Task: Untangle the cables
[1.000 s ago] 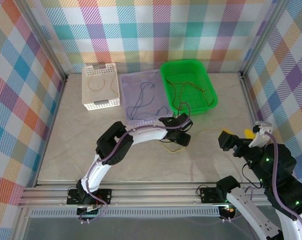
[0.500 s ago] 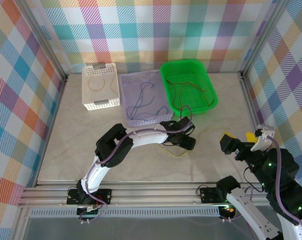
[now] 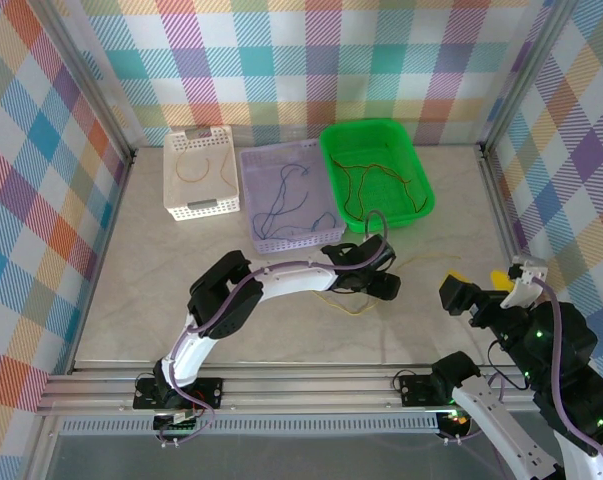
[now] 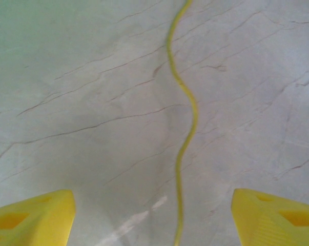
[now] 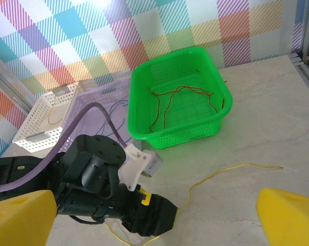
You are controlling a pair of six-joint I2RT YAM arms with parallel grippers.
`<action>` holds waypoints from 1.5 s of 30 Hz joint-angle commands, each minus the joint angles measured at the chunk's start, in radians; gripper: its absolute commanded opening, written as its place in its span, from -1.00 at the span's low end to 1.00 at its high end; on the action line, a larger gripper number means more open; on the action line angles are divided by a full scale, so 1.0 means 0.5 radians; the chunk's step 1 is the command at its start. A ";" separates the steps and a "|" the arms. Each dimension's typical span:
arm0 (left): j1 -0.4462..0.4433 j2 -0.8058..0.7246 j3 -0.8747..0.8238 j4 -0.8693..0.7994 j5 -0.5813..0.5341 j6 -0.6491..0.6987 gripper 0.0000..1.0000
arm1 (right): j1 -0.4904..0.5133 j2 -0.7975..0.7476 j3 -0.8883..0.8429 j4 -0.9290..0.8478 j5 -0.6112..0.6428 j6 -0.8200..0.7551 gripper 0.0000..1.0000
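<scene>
Both spread | left fingers (image 4: 31, 218) straddle yellow cable (image 4: 194, 115) | right fingers (image 5: 290, 218) empty | green basket (image 5: 185, 134) beyond

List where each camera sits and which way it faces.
Top external: above, behind the bases, looking down on table and both arms.
Left wrist: on left gripper, facing straight down at the yellow cable between its fingertips.
Right wrist: on right gripper, facing green basket and left arm, fingertips at corners.
Shared: both wrist views catch the yellow cable.
</scene>
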 commanded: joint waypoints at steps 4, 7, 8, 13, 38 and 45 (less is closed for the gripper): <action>-0.044 0.140 0.175 -0.152 -0.036 0.064 0.45 | -0.008 -0.054 0.024 -0.036 -0.017 0.017 0.99; -0.044 0.184 0.235 -0.198 -0.038 0.083 0.37 | -0.008 -0.056 0.037 -0.039 -0.023 0.021 0.99; -0.044 0.198 0.253 -0.217 -0.050 0.090 0.36 | -0.008 -0.060 0.040 -0.039 -0.023 0.022 0.99; -0.044 0.266 0.323 -0.282 -0.106 0.128 0.15 | -0.008 -0.071 0.043 -0.054 -0.020 0.022 0.99; -0.001 -0.211 0.388 -0.446 -0.142 0.183 -1.00 | -0.009 -0.090 0.098 -0.104 -0.014 0.035 0.99; 0.132 -0.818 0.343 -0.583 -0.342 0.221 -1.00 | -0.008 -0.090 0.043 -0.046 -0.066 0.066 0.99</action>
